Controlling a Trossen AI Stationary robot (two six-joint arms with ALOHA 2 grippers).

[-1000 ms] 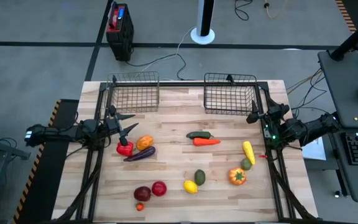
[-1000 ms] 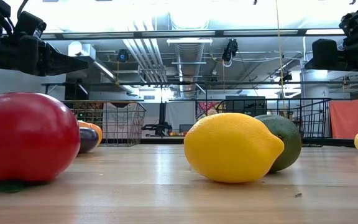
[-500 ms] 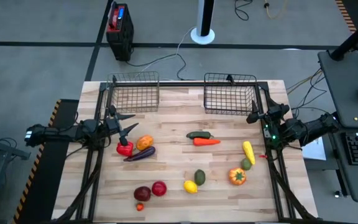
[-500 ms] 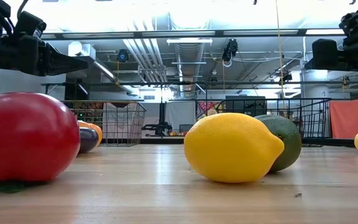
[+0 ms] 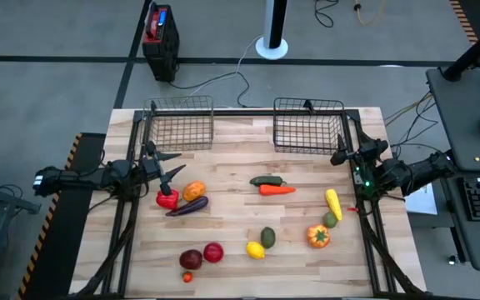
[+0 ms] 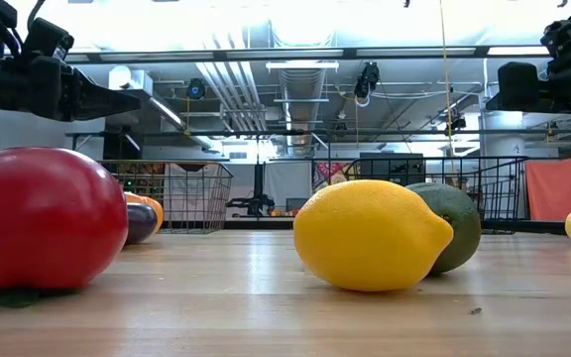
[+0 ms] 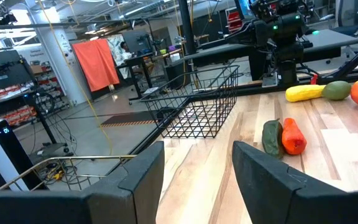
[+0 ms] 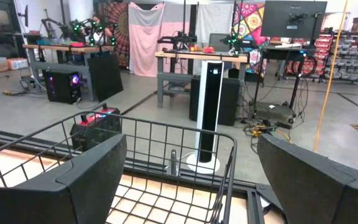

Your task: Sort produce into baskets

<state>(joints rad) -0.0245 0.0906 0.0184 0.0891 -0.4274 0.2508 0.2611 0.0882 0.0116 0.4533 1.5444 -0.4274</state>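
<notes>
Toy produce lies loose on the wooden table: a red pepper point(image 5: 167, 198), an orange piece point(image 5: 194, 191) and a purple eggplant point(image 5: 187, 206) at the left; a green piece point(image 5: 267, 180) and a carrot point(image 5: 277, 190) in the middle; a lemon point(image 5: 256, 249) and other pieces near the front. Two wire baskets point(image 5: 180, 123) point(image 5: 308, 125) stand at the far edge. My left gripper point(image 5: 173, 164) is open and empty above the table's left side, just beyond the red pepper. My right gripper point(image 5: 338, 153) is open and empty by the right basket's near right corner.
A yellow piece point(image 5: 332, 202), a green one point(image 5: 330, 220) and an orange pepper point(image 5: 318, 237) lie at the right. A dark red piece point(image 5: 191, 259), a red apple point(image 5: 213, 252) and a small red piece point(image 5: 187, 277) lie at the front left. A bare strip of table runs before the baskets.
</notes>
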